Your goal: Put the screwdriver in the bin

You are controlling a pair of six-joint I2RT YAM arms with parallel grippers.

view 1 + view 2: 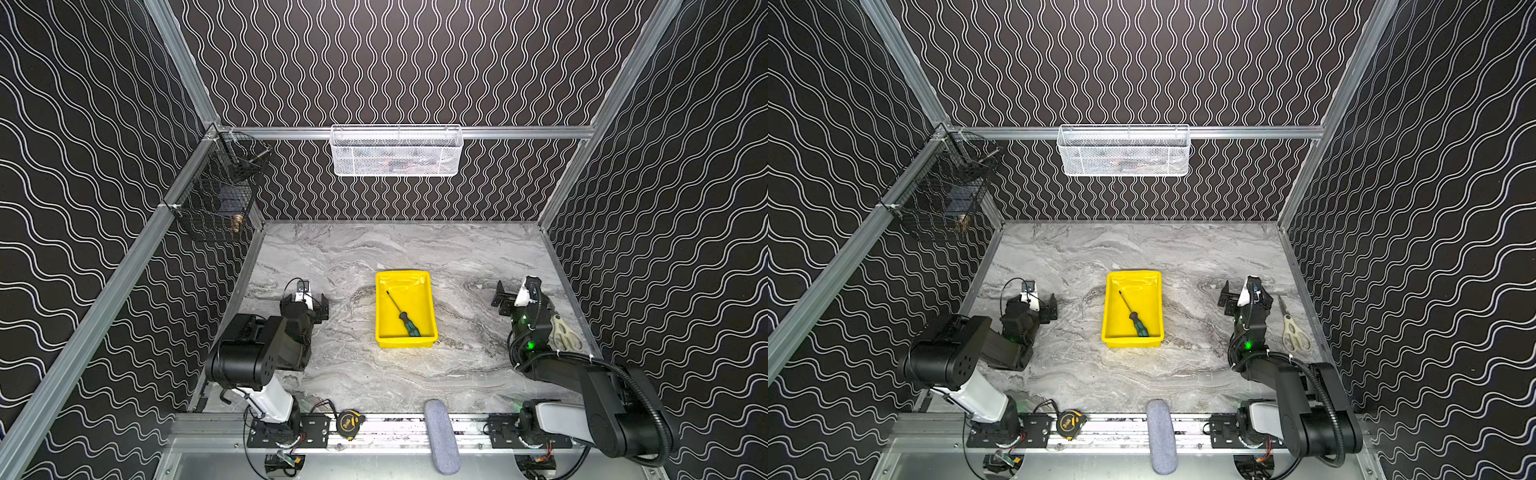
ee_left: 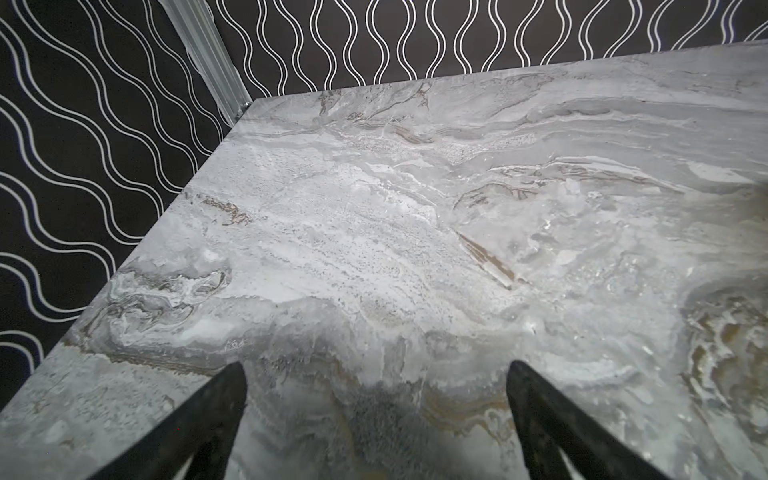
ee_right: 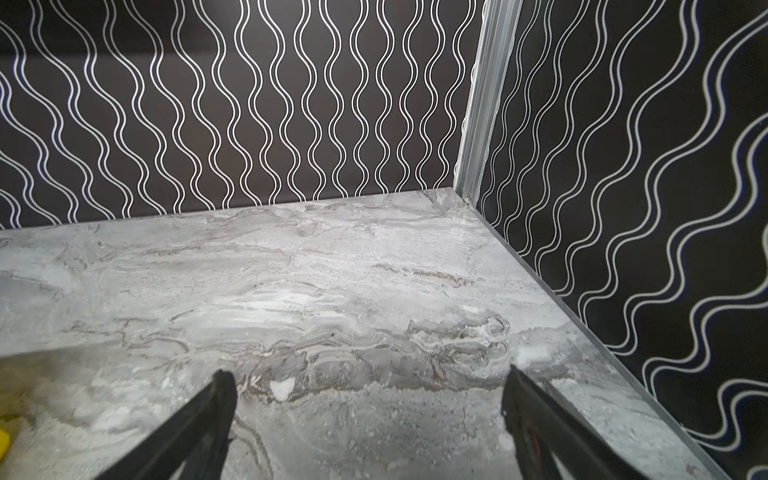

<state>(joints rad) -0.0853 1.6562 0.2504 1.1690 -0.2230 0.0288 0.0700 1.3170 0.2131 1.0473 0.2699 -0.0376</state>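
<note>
The screwdriver (image 1: 403, 313) lies inside the bin (image 1: 429, 309), slanted, its green and black handle toward the near wall and its thin shaft reaching toward the far left corner; in both top views the bin sits flat near the middle of the marble counter (image 1: 353, 374), with bare counter on all four sides of its rim; the left gripper (image 2: 376, 374) rests low on the left of the bin, well apart from it, its fingers (image 2: 220, 399) spread with only marble between them; the right gripper (image 3: 370, 382) sits on the right, also well apart from the bin, its fingers (image 3: 216, 399) spread wide and holding nothing, pointed toward the far right corner where the counter meets the patterned walls; a pair of scissors (image 1: 1292, 330) lies just beside the right arm, close to the counter's right edge; a tape measure (image 1: 350, 424) and a grey padded roll (image 1: 441, 434) rest at the near rail; the far half of the counter is open.
</note>
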